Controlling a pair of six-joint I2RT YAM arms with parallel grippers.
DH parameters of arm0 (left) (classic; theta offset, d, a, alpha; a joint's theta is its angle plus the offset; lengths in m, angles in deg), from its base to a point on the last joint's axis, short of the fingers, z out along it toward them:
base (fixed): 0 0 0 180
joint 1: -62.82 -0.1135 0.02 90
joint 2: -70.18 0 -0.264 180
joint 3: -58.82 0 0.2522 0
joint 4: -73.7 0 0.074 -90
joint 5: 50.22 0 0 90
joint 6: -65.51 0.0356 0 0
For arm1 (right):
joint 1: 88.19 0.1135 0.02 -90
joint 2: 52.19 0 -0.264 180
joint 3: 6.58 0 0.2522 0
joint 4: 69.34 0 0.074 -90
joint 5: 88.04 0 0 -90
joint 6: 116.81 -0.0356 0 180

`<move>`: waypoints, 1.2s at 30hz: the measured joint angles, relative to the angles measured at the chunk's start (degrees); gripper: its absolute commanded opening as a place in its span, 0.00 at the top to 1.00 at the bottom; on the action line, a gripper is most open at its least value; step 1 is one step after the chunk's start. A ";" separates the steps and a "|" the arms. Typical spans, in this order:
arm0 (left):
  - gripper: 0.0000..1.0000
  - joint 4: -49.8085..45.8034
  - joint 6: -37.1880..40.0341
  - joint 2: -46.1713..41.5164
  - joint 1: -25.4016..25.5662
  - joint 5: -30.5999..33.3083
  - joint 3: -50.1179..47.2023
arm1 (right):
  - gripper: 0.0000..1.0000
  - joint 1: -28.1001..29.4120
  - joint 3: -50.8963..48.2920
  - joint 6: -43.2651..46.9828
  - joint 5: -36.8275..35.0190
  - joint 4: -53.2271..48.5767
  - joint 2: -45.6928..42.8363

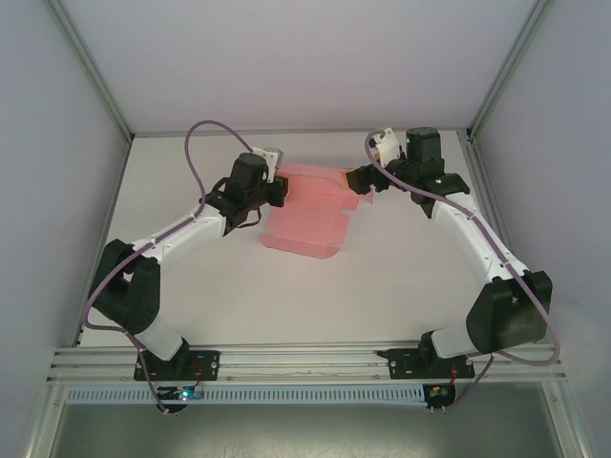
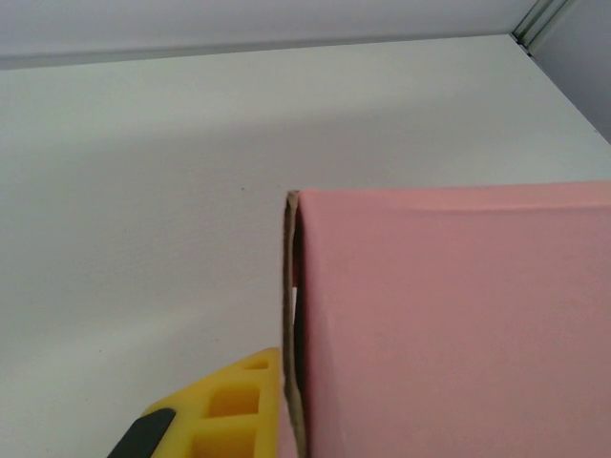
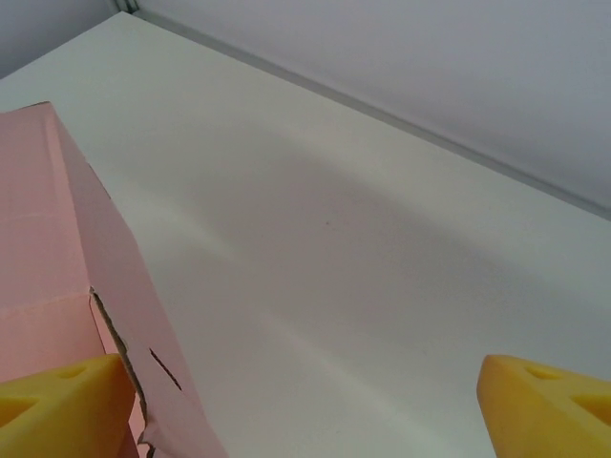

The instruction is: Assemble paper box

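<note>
Enclosure: plain pale grey walls [image 1: 286,57], smooth and matte, joined at the corners by slim aluminium posts [image 1: 91,67].

Table [image 1: 286,296]: a flat white matte top with no marks. A ribbed aluminium rail [image 1: 305,363] runs along its near edge, and my two bases are bolted to it.

My arms: white shells with black joints. My left arm [image 1: 177,234] and right arm [image 1: 473,229] each reach toward the far middle of the table, and each trails a looped purple cable [image 1: 196,134].

Box [image 1: 305,215]: thin pink cardboard, smooth-faced and partly folded. It is held up above the far middle of the table between my grippers. Its near panel is flat with a low turned-up edge, and its far part stands raised. In the left wrist view the box [image 2: 458,324] shows a broad flat pink face, and its cut edge shows a brown raw core. In the right wrist view the box [image 3: 57,248] shows a creased corner, a rough torn-looking edge and a short dark slit [image 3: 164,370].

Left gripper [image 1: 279,186]: closed tight on the box's left upright wall. One yellow ribbed finger [image 2: 234,410] presses against the cut edge, and the pink face hides the other.

Right gripper [image 1: 361,181]: jaws spread wide and holding nothing. In the wrist view of the right gripper [image 3: 305,410], one smooth yellow fingertip [image 3: 57,410] sits against the box corner. The other [image 3: 549,405] stands well apart over bare table.
</note>
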 measured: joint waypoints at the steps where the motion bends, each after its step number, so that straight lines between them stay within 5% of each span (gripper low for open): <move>1: 1.00 0.00 -0.22 0.00 -0.09 -0.52 0.07 | 0.08 0.02 -0.02 -0.61 0.61 0.35 0.00; 7: 1.00 1.42 -2.56 0.63 -0.55 -2.38 1.92 | 0.03 2.69 -1.29 -6.10 1.70 8.48 0.87; 16: 1.00 2.82 -6.01 1.33 -1.53 -2.08 2.32 | 0.02 5.88 -3.61 -9.03 -8.63 14.21 -0.68; 25: 1.00 2.51 -6.67 1.38 -1.42 -1.38 4.26 | 0.02 2.93 -8.20 -3.10 -12.20 3.96 -11.78; 36: 1.00 -0.09 -6.58 1.38 -1.42 -1.40 4.59 | 0.02 0.00 -9.90 0.85 -12.44 -2.03 -11.63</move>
